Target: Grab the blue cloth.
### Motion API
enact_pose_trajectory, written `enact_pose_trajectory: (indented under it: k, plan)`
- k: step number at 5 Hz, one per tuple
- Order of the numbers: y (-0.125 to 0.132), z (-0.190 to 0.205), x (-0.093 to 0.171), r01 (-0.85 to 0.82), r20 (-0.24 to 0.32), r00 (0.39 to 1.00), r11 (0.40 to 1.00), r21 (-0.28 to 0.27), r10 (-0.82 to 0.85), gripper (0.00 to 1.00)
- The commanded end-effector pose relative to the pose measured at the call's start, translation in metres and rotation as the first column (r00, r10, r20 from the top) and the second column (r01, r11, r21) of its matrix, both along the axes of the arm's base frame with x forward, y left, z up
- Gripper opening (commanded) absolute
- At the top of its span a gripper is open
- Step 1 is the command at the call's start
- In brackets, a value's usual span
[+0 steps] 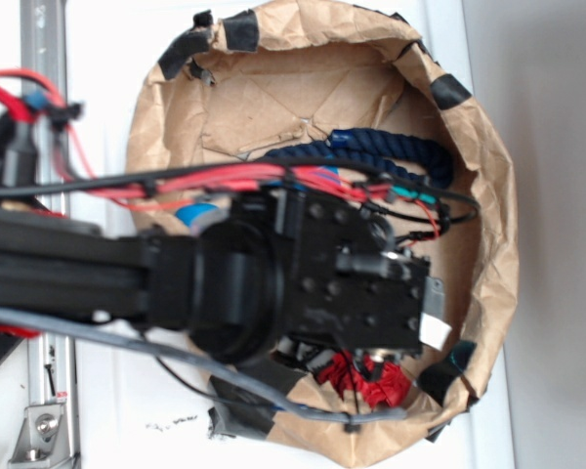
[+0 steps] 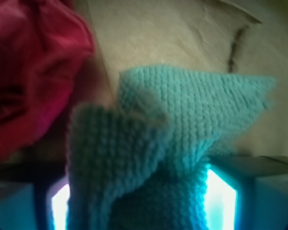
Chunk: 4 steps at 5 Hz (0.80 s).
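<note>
Wrist view: the blue cloth (image 2: 182, 139) is filling the centre and lower frame, bunching upward between the two pads (image 2: 221, 196) of the gripper (image 2: 144, 206), which is pinching it at a narrow spread. Only a fold seems to be caught, so the fabric could be slipping free if the lift is abrupt, judging by the loose corner at right. The red fabric ball (image 2: 29, 72) is sitting just beside it at upper left. Exterior view: the arm is hiding the cloth inside the paper bag (image 1: 488, 195); the navy rope (image 1: 391, 151) is lying near the upper rim.
</note>
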State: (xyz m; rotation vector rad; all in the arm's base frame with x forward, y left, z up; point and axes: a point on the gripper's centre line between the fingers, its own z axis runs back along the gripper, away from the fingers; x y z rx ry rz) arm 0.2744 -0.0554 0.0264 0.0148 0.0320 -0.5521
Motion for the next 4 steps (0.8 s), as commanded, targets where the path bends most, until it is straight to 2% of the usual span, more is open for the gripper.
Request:
enact_pose_trajectory:
  k: [1,2,3,4]
  plan:
    - [-0.014,0.033,0.003,-0.049,0.083,0.996,0.997,0.057,0.044,0.00]
    - [0.023,0.082,0.014,-0.273,0.272,0.932,0.957,0.098,0.239,0.00]
    - [0.050,0.133,0.011,-0.389,0.388,0.851,0.921,0.015,0.353,0.00]
    - [0.065,0.181,-0.003,-0.587,0.325,0.750,0.806,-0.072,0.576,0.00]
